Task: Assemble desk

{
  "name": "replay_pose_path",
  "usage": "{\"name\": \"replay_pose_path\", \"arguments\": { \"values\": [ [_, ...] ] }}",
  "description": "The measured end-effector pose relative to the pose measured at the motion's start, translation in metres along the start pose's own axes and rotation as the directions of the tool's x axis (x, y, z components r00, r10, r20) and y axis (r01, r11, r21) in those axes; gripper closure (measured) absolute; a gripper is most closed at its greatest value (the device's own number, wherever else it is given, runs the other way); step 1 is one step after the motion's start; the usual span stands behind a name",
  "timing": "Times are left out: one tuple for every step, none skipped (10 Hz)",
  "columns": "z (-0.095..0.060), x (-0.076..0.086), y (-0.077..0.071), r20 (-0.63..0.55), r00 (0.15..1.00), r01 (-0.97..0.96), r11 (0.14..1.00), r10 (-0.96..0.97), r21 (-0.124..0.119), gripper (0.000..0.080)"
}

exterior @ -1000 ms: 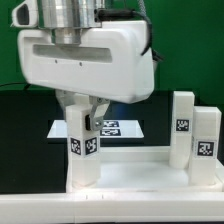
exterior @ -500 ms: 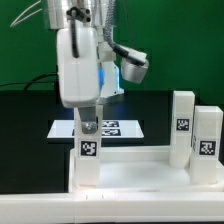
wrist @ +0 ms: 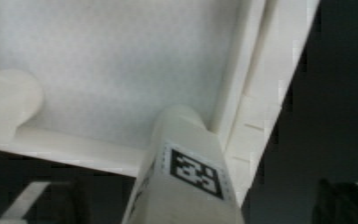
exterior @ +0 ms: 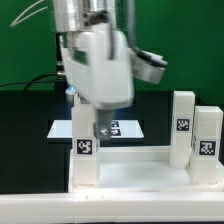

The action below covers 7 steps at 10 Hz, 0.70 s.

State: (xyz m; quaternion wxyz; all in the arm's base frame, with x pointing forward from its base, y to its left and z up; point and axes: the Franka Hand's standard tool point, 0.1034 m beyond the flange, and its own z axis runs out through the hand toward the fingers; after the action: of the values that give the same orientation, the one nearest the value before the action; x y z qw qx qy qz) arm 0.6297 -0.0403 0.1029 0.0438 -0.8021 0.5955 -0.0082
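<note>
My gripper (exterior: 93, 128) had just turned and let go: jaws apart, straddling the leg (exterior: 86, 150) without clamping it. That leg stood upright in the desk top (exterior: 140, 172)'s corner socket at the exterior view's left, apparently seated, so regrasping or withdrawal would follow.

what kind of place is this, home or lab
Most likely a robotics lab test bench, not a home. A robot arm with its claw stands over a white desk top, the upright legs carry square tracking tags, and a marker board lies on the black table.
</note>
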Motion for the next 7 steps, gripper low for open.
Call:
{"name": "replay_pose_path", "arguments": {
  "values": [
    [0.0019, -0.0002, 0.0044, -0.003, 0.992, 0.128, 0.992, -0.128, 0.003, 0.0155],
    [0.002, 0.0008, 0.0049, -0.004, 0.984, 0.176, 0.984, -0.176, 0.002, 0.0155],
    [0.0021, 0.001, 0.005, -0.005, 0.969, 0.246, 0.969, -0.246, 0.001, 0.0151],
    [0.0024, 0.0013, 0.0053, -0.005, 0.952, 0.306, 0.952, -0.306, -0.001, 0.015],
    [0.0025, 0.0023, 0.0059, -0.006, 0.907, 0.42, 0.907, -0.42, -0.005, 0.015],
    [0.0015, 0.0033, 0.0074, 0.006, 0.816, 0.579, 0.815, -0.579, -0.03, 0.015],
    [-0.0014, 0.0037, 0.0035, 0.003, 0.775, 0.632, 0.774, -0.632, -0.026, 0.015]
  ]
}}
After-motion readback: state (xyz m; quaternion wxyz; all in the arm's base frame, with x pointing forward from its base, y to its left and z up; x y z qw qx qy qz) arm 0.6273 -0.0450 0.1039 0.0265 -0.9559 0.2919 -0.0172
